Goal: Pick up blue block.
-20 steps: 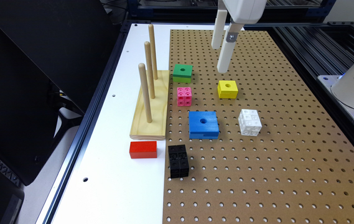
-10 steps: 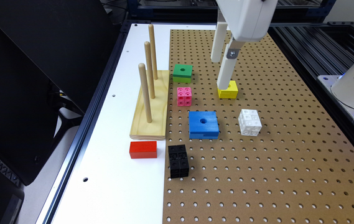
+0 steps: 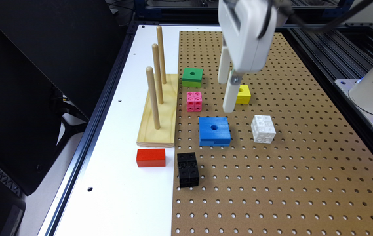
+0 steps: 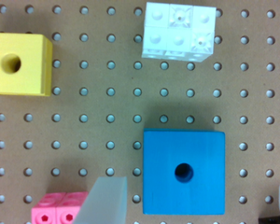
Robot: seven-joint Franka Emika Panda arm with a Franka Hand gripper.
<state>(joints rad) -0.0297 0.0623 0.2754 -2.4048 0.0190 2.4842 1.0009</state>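
The blue block [image 3: 214, 131] lies flat on the brown pegboard [image 3: 304, 170], its round centre hole facing up. In the wrist view the blue block [image 4: 200, 149] sits between the two wide-apart fingers, seen from above. My gripper [image 3: 226, 95] hangs in the air just behind the block, in front of the yellow block [image 3: 244, 94]. My gripper [image 4: 193, 205] is open and holds nothing. One pale fingertip [image 4: 105, 200] shows beside the pink block [image 4: 58, 212].
Around the blue block stand a green block [image 3: 192, 77], pink block [image 3: 194, 101], white block [image 3: 263, 128], black block [image 3: 187, 169] and red block [image 3: 150, 157]. A wooden stand [image 3: 158, 111] with three pegs sits at the exterior view's left.
The gripper has moved nearer and lower in the exterior view, from behind the yellow block to just behind the blue block. No block has moved.
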